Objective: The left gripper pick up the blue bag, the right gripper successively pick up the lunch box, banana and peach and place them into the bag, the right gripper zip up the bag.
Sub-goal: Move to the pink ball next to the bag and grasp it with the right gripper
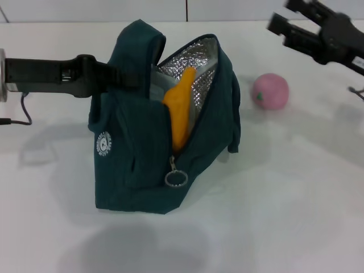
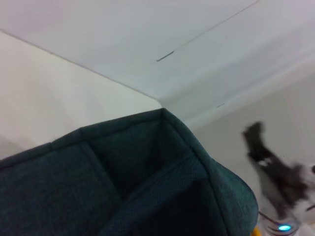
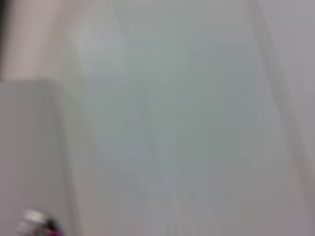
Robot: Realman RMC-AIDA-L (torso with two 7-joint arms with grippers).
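The blue bag (image 1: 136, 165) stands on the white table with its top unzipped and silver lining showing. My left gripper (image 1: 122, 77) comes in from the left and is shut on the bag's handle, holding it up. The bag's teal fabric (image 2: 147, 177) fills the lower left of the left wrist view. The orange-yellow banana (image 1: 181, 111) stands inside the opening. The lunch box is hidden from me. The pink peach (image 1: 271, 91) lies on the table to the right of the bag. My right gripper (image 1: 280, 16) hangs open and empty above and beyond the peach.
The zipper's ring pull (image 1: 176, 178) hangs at the near end of the opening. The white table (image 1: 296, 199) stretches around the bag. A black cable (image 1: 17, 116) lies at the far left edge. The right gripper (image 2: 270, 167) shows far off in the left wrist view.
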